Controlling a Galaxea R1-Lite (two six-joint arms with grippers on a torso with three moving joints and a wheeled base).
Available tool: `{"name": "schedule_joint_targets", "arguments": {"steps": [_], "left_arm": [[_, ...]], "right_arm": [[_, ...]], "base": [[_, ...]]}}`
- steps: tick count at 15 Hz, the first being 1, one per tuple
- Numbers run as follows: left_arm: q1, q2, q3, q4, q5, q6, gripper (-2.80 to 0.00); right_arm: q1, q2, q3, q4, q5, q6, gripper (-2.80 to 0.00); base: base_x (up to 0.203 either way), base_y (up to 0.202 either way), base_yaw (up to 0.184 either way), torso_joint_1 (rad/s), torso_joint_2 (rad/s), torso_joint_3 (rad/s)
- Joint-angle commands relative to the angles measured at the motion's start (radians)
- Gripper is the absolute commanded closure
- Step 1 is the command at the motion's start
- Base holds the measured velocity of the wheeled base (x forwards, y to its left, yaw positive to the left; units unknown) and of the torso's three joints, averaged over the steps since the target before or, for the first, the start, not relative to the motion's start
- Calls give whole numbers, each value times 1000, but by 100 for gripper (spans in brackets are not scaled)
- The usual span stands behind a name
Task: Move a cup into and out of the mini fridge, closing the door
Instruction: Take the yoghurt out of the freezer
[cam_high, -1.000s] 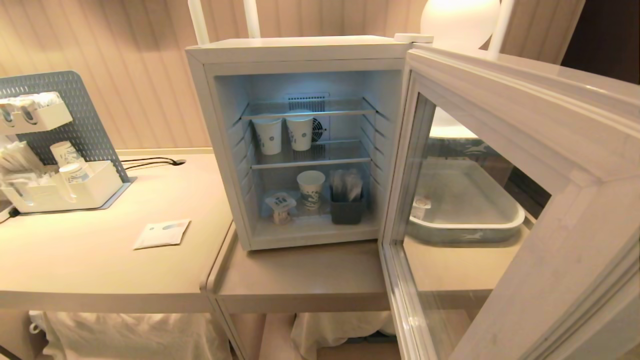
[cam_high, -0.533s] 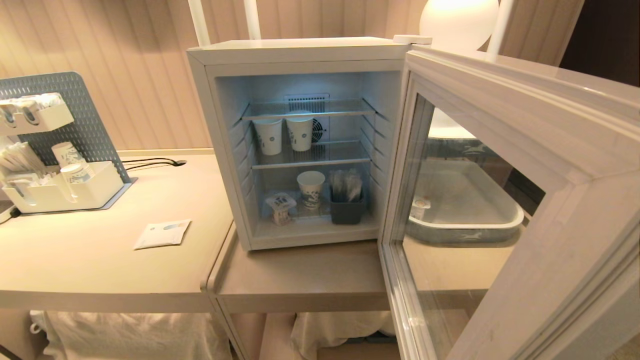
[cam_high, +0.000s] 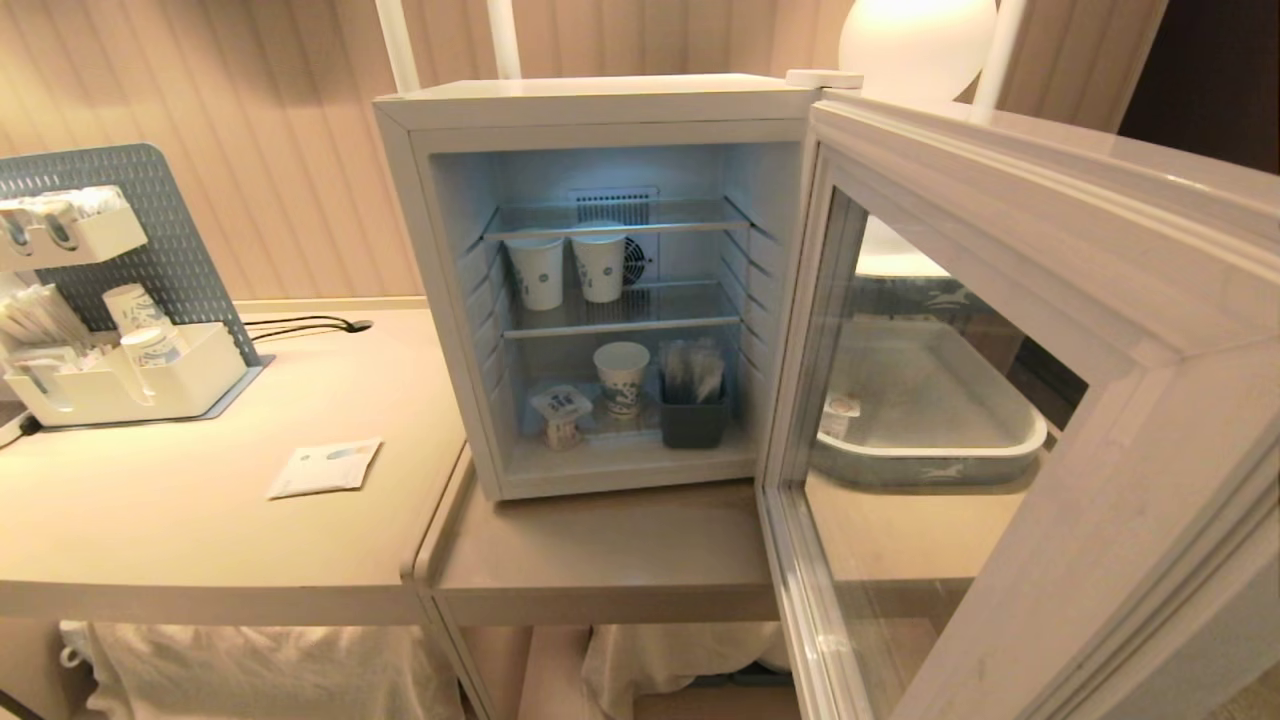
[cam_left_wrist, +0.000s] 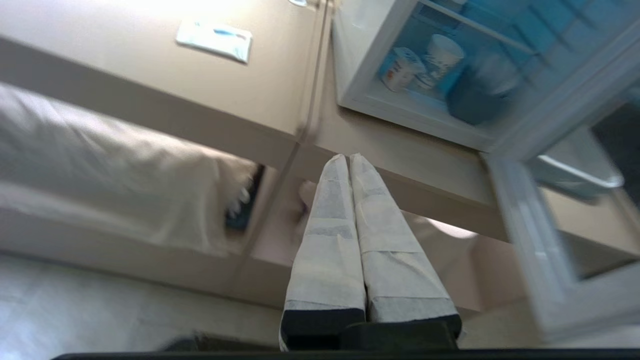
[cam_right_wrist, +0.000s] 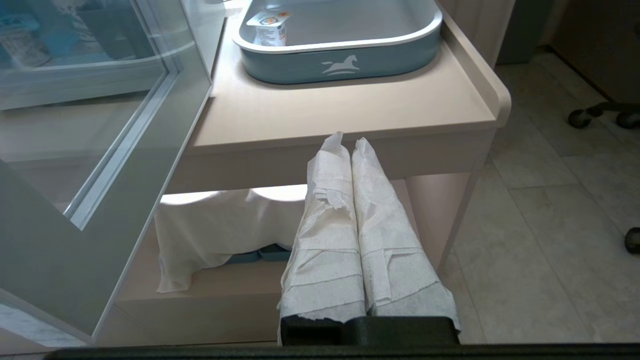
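Two beige tables (cam_high: 200, 520) (butted together), panelled wall (cam_high: 250, 120) behind.

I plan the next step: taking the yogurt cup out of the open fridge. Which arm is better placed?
Probably the left. The left gripper, shut and empty, faces the cup in the mini fridge. The right gripper sits behind the open door.

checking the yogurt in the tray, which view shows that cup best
The right wrist view: the cup stands unobstructed in the grey tray. The head view shows it only through the door glass. The left wrist view misses it.
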Motion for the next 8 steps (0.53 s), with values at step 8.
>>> {"name": "schedule_joint_targets", "arguments": {"steps": [8], "left_arm": [[-9, -97, 635, -642, 7, 418, 0]], "right_arm": [[0, 2, 0, 0, 0, 0, 0]], "base": [[0, 0, 0, 0, 0, 0]]}}
